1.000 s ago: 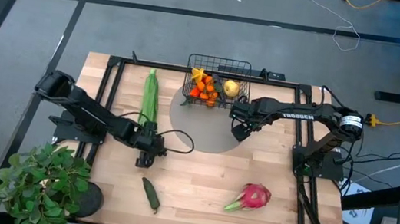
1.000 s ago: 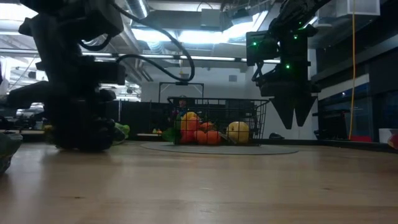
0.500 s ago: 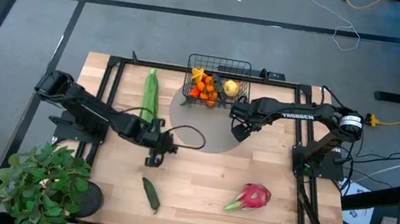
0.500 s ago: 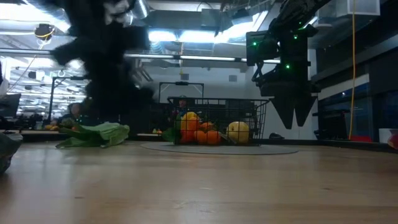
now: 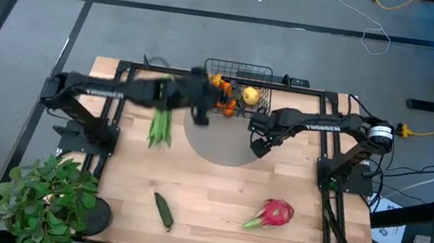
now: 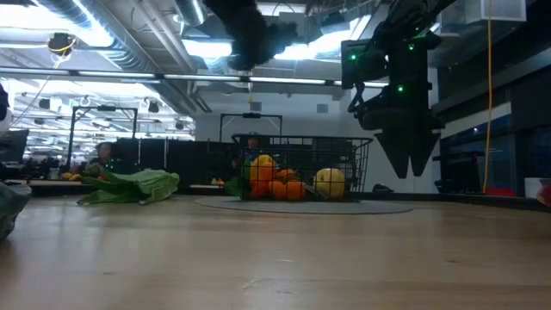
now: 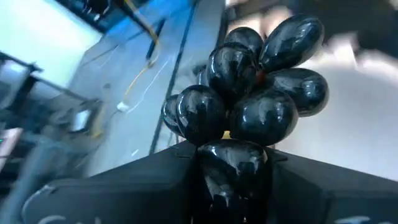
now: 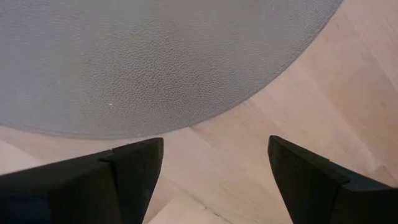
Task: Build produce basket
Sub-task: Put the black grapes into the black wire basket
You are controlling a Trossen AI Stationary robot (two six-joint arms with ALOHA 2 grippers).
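Since a second ago the left arm has been swung from the middle of the table, near the cucumber (image 5: 163, 212), up and across to the basket (image 5: 239, 71) at the far edge — its blurred outline suggests it is caught mid-motion. In the left wrist view a bunch of dark grapes (image 7: 249, 93) is seen clamped in the left gripper (image 7: 233, 165), whose fingers are closed tight on the lowest grape of the bunch. The move is judged to be the delivery leg: the grapes have been carried to the basket and remain to be released. In the high view the left gripper (image 5: 200, 102) is placed at the basket's near-left corner, just beside the oranges (image 5: 223, 99) and a yellow fruit (image 5: 249, 95) already inside. The corn (image 5: 162, 118) is left lying partly under the arm, while the dragon fruit (image 5: 275, 213) and the cucumber are well apart, at the near side. The right gripper (image 8: 214, 168) is held wide open and empty over the edge of the grey mat (image 8: 155, 56), just right of the basket.
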